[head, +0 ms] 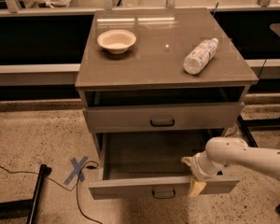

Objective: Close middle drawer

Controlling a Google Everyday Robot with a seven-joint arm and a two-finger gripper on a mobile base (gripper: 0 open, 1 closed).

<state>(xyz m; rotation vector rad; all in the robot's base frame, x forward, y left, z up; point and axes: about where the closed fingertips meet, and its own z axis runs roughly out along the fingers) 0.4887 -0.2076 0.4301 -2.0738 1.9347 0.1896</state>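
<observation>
The middle drawer [130, 189] is pulled far out of the grey cabinet, its shallow inside bare. Its low front panel carries a small dark loop handle [163, 193]. My gripper [192, 175] is at the right part of that front panel, on a white arm coming in from the right. One tan finger [186, 160] hangs over the inside of the drawer, and the other [196, 187] lies against the outer face of the panel. The fingers are apart and straddle the panel's top edge.
The taller-fronted top drawer [162, 118] sits above it, nearly pushed in. On the cabinet top [158, 59] stand a shallow bowl [116, 40] and a lying plastic bottle [200, 56]. A blue tape cross [77, 169], a cable and a black stand leg [36, 192] lie on the floor at left.
</observation>
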